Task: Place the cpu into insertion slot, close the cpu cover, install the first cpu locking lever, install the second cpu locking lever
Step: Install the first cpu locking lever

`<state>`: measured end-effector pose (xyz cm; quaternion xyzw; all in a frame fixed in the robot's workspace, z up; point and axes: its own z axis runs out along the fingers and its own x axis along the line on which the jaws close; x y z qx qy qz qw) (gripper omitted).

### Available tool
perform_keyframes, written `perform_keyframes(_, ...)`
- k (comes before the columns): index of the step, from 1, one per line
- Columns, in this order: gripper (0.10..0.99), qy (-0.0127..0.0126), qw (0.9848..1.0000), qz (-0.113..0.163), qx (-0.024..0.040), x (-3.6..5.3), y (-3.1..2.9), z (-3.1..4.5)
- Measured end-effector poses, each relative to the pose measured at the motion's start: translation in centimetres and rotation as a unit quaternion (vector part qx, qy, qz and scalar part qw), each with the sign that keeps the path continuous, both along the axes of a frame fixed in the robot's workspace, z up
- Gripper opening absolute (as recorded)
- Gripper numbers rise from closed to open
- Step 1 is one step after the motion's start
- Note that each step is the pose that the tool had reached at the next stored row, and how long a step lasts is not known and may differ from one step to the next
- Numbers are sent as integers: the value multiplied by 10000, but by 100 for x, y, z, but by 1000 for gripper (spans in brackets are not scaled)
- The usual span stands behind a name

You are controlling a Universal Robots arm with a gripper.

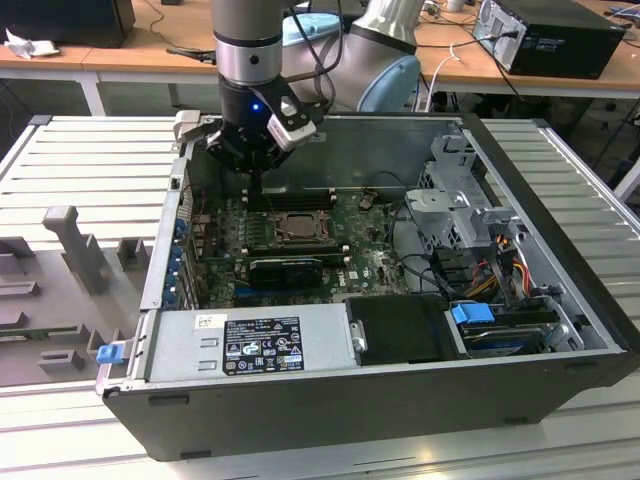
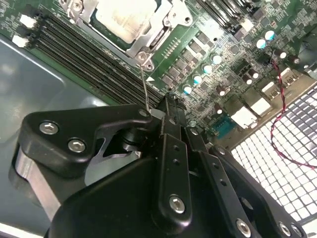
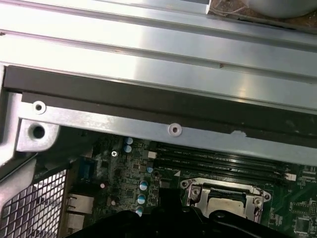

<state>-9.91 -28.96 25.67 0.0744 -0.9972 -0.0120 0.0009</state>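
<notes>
The cpu lies pale and flat in the insertion slot on the green board. The silver cpu cover lies down over it, framing its face; the first wrist view shows the cpu and cover too. A thin wire locking lever rises from the socket's corner up to my fingertips. My gripper is shut on the lever's upper end. In the exterior view my gripper hangs just beside the socket, towards that view's left.
Long black memory slots run beside the socket. The case wall stands close behind them. A grey power supply and a drive cage fill the case's near and right sides. Red-black cable crosses near a vent grille.
</notes>
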Motion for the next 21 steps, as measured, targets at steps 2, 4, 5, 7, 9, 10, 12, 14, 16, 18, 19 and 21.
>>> perform_keyframes(2,106,0,10000,0,0,39,0,0)
perform_keyframes(4,106,0,10000,0,-2,88,0,0)
perform_keyframes(5,106,0,10000,0,-2,145,0,-1)
perform_keyframes(7,106,4,10000,-1,-2,219,0,-2)
perform_keyframes(9,106,12,10000,0,-1,299,0,-4)
perform_keyframes(10,106,28,10000,0,-2,435,0,-5)
perform_keyframes(12,106,32,10000,1,23,494,-1,-5)
perform_keyframes(14,106,30,9997,-4,226,512,-3,-7)
perform_keyframes(16,106,28,9995,-62,310,528,-8,-47)
perform_keyframes(18,106,25,9993,-196,312,541,-8,-98)
perform_keyframes(19,106,24,9992,-227,316,546,-8,-114)
perform_keyframes(21,106,23,9992,-244,322,552,-8,-157)
